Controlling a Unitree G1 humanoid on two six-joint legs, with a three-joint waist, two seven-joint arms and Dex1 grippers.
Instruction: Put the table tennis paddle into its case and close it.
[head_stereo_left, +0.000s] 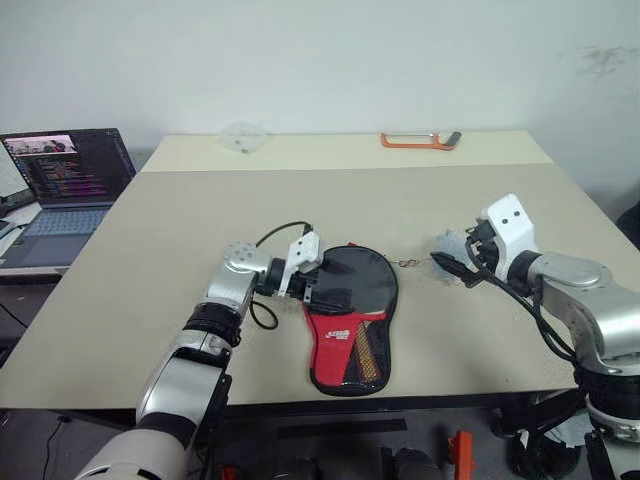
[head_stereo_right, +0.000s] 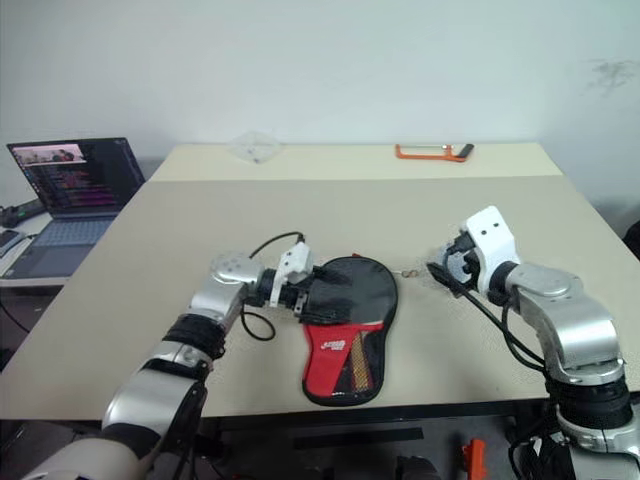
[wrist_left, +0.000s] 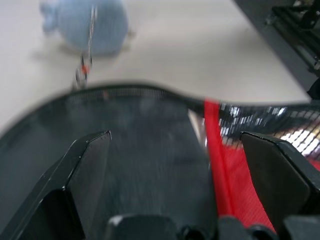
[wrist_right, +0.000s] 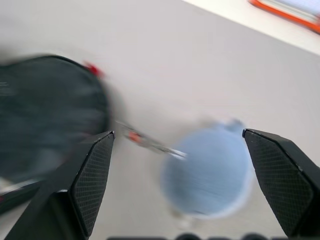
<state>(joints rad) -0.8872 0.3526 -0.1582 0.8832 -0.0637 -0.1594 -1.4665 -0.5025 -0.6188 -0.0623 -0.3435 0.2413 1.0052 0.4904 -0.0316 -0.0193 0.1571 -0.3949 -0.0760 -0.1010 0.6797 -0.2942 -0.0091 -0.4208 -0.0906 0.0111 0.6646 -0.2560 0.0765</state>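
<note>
Beige surface (head_stereo_left: 200, 230) before a white wall carries everything you need to check. Your left end effector (wrist_left: 175, 165) is released, its fingers (wrist_left: 92, 165) spread over the round black part of the case (head_stereo_left: 350, 320), empty. Your right end effector (wrist_right: 182, 175) is likewise released and empty, above a pale blue fluffy charm (wrist_right: 210, 175) joined to the case by a small chain (wrist_right: 147, 142). The case lies flat near the front edge, with red panel and mesh pocket toward that edge. An orange-framed item (head_stereo_left: 420, 140) sits at the far edge; a laptop (head_stereo_left: 65, 190) stands off the left side.
</note>
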